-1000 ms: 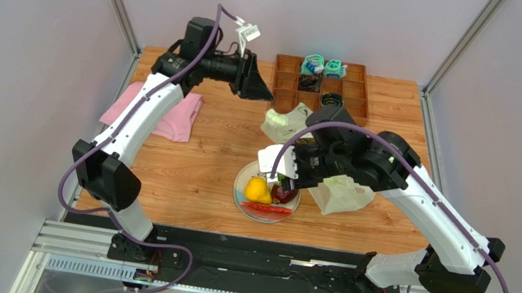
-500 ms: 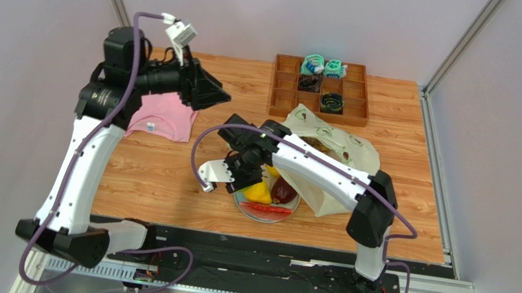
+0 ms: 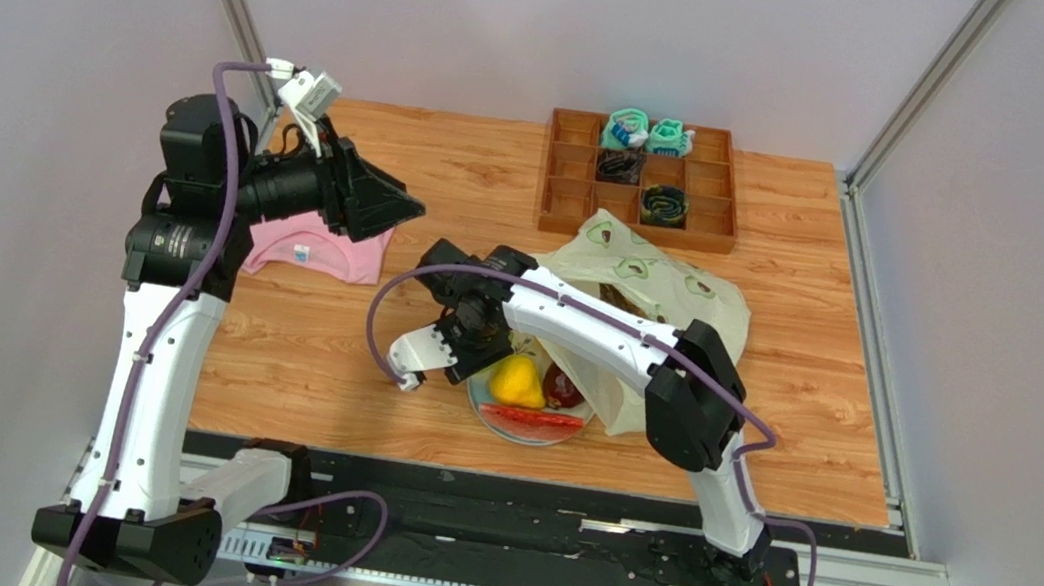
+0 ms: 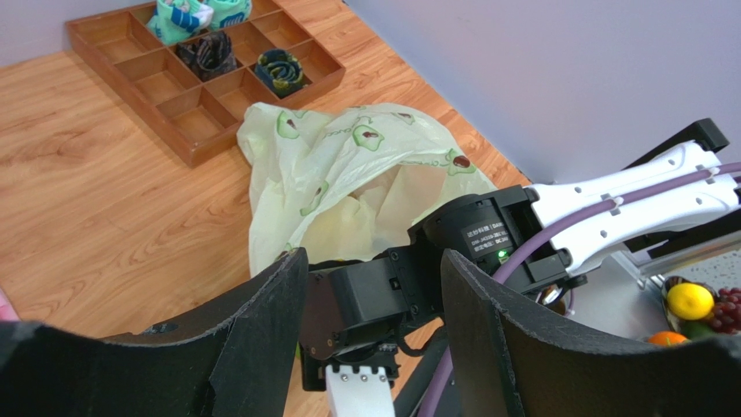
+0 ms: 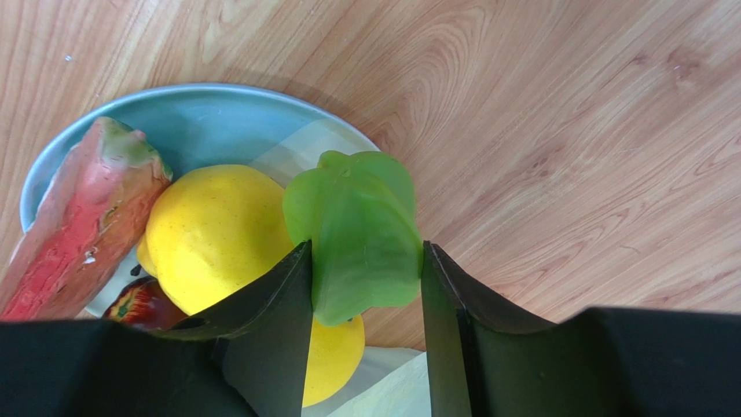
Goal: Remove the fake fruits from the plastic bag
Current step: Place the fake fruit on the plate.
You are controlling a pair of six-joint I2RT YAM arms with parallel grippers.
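Note:
My right gripper (image 5: 367, 248) is shut on a green fake fruit piece (image 5: 361, 226) and holds it just above the left edge of the pale blue plate (image 5: 200, 122). On the plate lie a yellow pear (image 5: 213, 230), a red slice (image 5: 78, 226) and a dark red round fruit (image 5: 139, 300). In the top view the right gripper (image 3: 478, 360) hovers at the plate's (image 3: 584, 425) left side. The pale yellow-green plastic bag (image 3: 657, 293) lies spread behind the plate, its mouth open (image 4: 348, 165). My left gripper (image 3: 396, 201) is open and empty, raised high to the left (image 4: 374, 261).
A brown wooden tray (image 3: 643, 173) with teal and black items stands at the back. A pink folded cloth (image 3: 322, 249) lies at the left under my left arm. My right arm stretches across the bag.
My right gripper moved left across the plate to its left edge, its arm now lying over the bag. My left arm swung back to the left and up. The bag now lies spread open.

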